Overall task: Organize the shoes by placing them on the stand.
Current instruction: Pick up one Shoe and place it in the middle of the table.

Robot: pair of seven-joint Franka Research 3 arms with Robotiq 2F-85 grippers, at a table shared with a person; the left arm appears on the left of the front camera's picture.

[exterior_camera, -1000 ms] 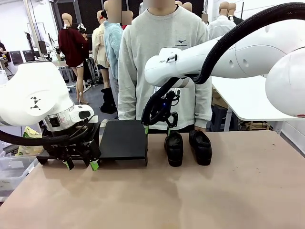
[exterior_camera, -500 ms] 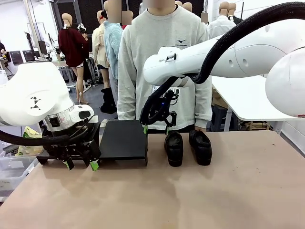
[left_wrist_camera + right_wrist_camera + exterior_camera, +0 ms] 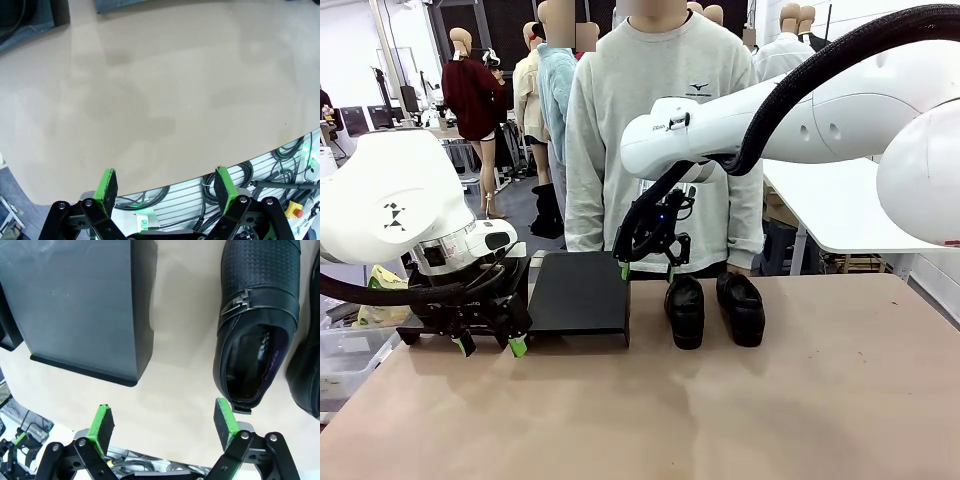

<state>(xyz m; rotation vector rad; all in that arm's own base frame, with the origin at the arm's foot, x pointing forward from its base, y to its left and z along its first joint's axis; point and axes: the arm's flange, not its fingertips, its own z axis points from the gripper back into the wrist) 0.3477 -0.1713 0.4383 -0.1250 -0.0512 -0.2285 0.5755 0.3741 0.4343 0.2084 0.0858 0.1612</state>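
Hovered right gripper (image 3: 647, 272), spread wide, above the right edge of the stand (image 3: 580, 292), with shoes (image 3: 685, 310) on the desk (image 3: 770, 400) just right of it; likely best centred over the nearer heel rim before pinching.

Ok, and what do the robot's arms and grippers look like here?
The left arm and right arm are glossy white, rounded shells, each with a black corrugated hose; the left arm bears a black geometric logo. The left gripper and right gripper are black linkage frames, each ending in two green pads.
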